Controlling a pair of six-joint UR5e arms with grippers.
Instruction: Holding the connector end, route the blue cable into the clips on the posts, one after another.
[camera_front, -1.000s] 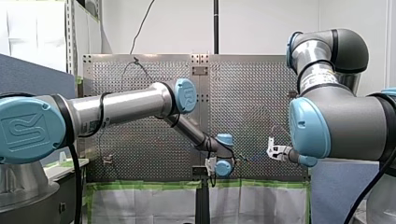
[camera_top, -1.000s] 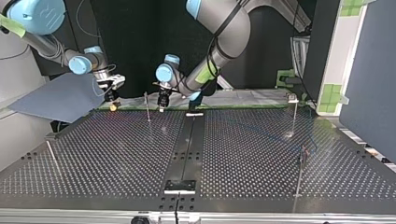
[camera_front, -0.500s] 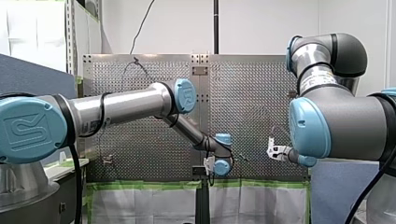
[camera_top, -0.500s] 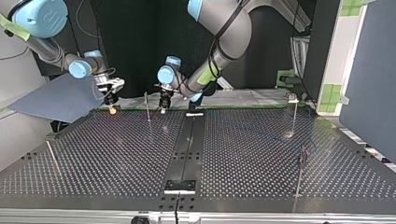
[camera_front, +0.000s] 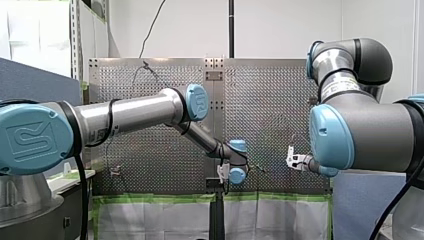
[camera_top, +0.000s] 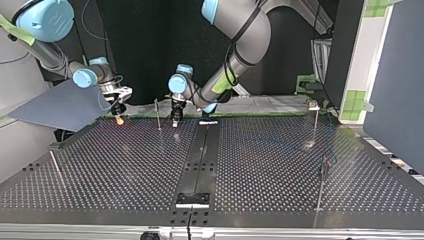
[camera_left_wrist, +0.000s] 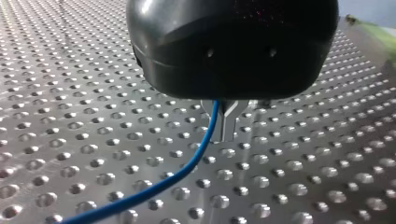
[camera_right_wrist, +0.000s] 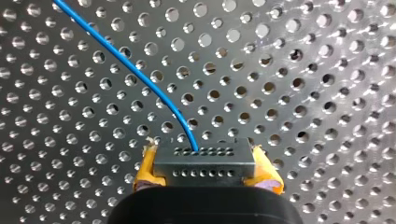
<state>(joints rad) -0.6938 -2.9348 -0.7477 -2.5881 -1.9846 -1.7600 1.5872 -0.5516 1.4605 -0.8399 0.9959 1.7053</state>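
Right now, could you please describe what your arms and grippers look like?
My left arm and my right arm are silver-grey tubes with light-blue joint caps bearing an embossed logo; black cables run along them. My left gripper is black with metal fingers; my right gripper is black with yellow pads.

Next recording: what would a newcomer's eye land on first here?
The blue cable, bright against the perforated table: in the right wrist view it curves out of the grey connector clamped by my right hand between yellow pads. In the left wrist view it trails away from under my left hand.
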